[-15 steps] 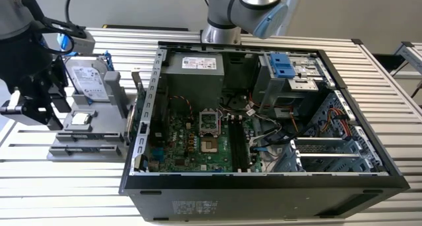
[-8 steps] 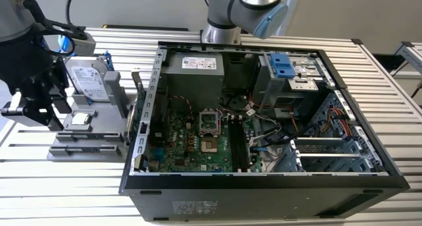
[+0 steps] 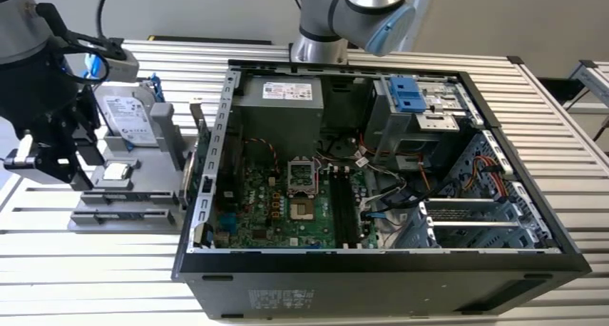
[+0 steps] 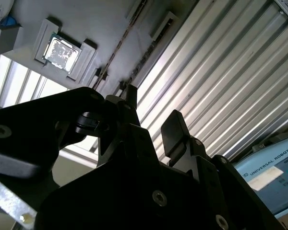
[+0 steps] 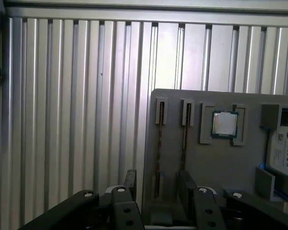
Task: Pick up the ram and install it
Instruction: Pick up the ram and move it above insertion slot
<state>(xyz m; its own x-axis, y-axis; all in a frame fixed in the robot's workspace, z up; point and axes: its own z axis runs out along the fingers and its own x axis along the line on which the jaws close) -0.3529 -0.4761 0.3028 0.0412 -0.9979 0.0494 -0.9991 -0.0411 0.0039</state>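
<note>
Two rams stand edge-on in long slots of a grey holder [image 5: 221, 163]; one ram [image 5: 159, 143] runs in line with the gap between my fingers, the other [image 5: 185, 139] lies beside it. My gripper [image 5: 158, 184] hovers above the holder, open, with nothing between its black fingers [image 5: 186, 184]. The second wrist view shows the gripper [image 4: 151, 112] from behind, its fingers apart over the same holder. In the exterior view the gripper [image 3: 85, 155] hangs over the holder at the exterior view's left, beside the open computer case [image 3: 381, 276].
The holder also carries a square silver processor [image 5: 224, 123] and a hard drive [image 3: 128, 115] with blue rails. Inside the case lies a green motherboard with dark memory slots [image 3: 347, 212]. A second arm's base [image 3: 319, 48] stands behind the case. The table is ribbed aluminium.
</note>
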